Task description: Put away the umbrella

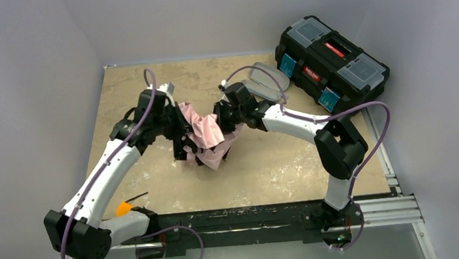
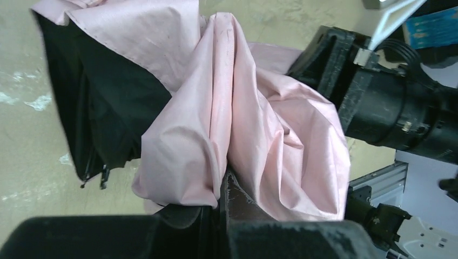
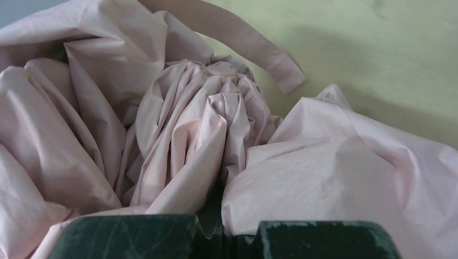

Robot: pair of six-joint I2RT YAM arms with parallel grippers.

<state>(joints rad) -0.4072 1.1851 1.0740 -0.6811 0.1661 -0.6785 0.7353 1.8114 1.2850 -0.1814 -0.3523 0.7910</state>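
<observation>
Centre of the top view: umbrella (image 1: 206, 138) bunched above the table (image 1: 268, 170), left gripper (image 1: 184, 136) and right gripper (image 1: 226, 118) flanking it.
Left wrist: jaws pinched on a pink canopy (image 2: 243, 124) fold.
Right wrist: jaws clamped on gathered cloth; strap (image 3: 270, 59) loose.
Step, judged: gathering the canopy. Next calls for twisting it tight.

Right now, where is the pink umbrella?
Seen from above, the umbrella is bunched over the middle of the table, pinched between the left gripper and right gripper.
</observation>
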